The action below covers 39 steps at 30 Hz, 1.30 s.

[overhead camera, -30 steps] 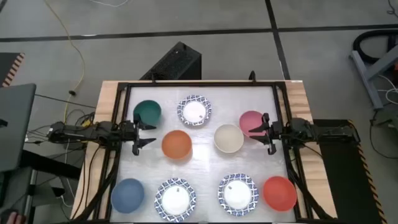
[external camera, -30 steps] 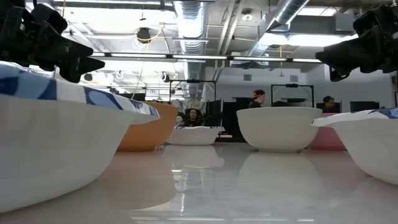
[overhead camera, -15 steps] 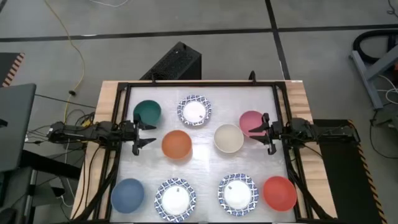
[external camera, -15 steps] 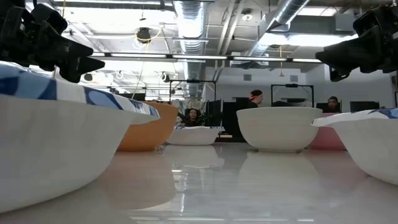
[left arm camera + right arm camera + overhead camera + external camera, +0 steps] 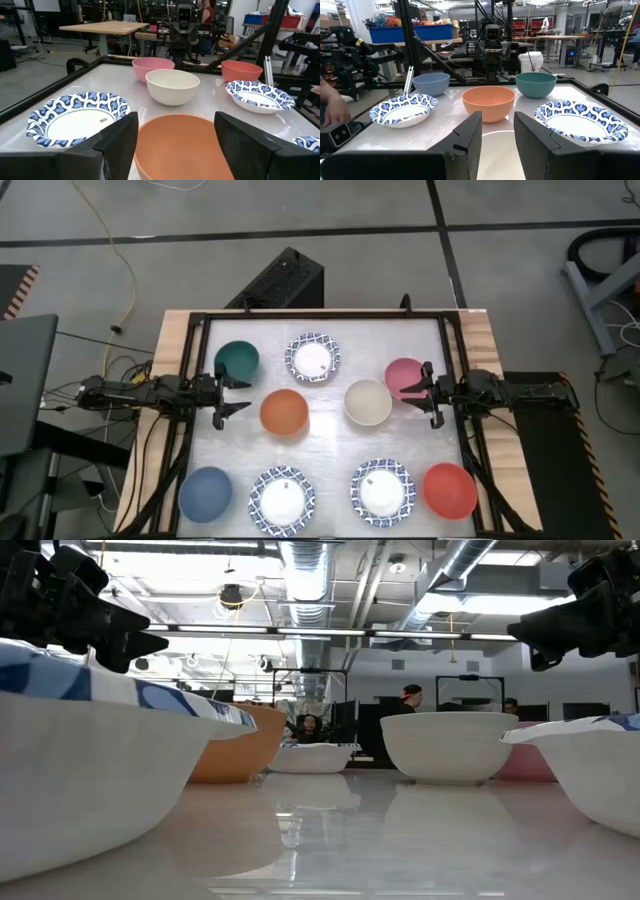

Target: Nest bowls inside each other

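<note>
Several small bowls stand apart on their bases on the white tabletop. At the far side are a green bowl (image 5: pixel 237 361), a blue-patterned white bowl (image 5: pixel 312 359) and a pink bowl (image 5: pixel 403 376). An orange bowl (image 5: pixel 284 411) and a cream bowl (image 5: pixel 367 402) stand mid-table. Along the near edge are a blue bowl (image 5: pixel 205 492), two more patterned bowls (image 5: pixel 281 501) (image 5: pixel 381 488) and a red bowl (image 5: pixel 449 490). My left gripper (image 5: pixel 240 396) hovers open at the left edge, level, facing the orange bowl (image 5: pixel 185 145). My right gripper (image 5: pixel 415 395) hovers open at the right edge, beside the pink bowl and facing the cream one.
A black frame (image 5: pixel 320 314) rims the table, with its rails along the left and right sides. A black box (image 5: pixel 285 280) stands on the floor behind the far edge. A person's hand (image 5: pixel 330 107) shows beyond the table's near side in the right wrist view. Bare tabletop (image 5: pixel 330 445) lies between the bowl rows.
</note>
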Tool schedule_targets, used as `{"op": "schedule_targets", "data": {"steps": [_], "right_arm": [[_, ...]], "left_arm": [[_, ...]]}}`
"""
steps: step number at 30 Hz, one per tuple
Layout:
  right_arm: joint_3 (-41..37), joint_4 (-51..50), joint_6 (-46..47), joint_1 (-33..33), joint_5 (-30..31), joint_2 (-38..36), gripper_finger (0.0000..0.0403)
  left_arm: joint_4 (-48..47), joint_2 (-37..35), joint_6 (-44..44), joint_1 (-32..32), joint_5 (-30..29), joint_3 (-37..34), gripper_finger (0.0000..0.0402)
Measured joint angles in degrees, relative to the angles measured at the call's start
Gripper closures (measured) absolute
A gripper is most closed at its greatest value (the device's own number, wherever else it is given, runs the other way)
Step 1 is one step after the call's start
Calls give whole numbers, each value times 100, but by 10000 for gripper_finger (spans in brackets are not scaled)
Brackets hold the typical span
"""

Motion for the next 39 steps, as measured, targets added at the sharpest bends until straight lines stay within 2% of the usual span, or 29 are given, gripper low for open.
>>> {"op": "schedule_targets", "data": {"steps": [26,28,33,39], "right_arm": [[2,113,21,0,-16,0,267],[2,389,348,4,-29,2,267],[0,883,1885,4,-45,0,267],[2,980,2391,-10,457,0,267]], "left_arm": [[6,-1,-8,1,0,-1,150],[2,-1,-9,1,0,-2,150],[6,-1,-20,1,-8,-2,150],[31,-1,-22,0,-25,-2,150]]}}
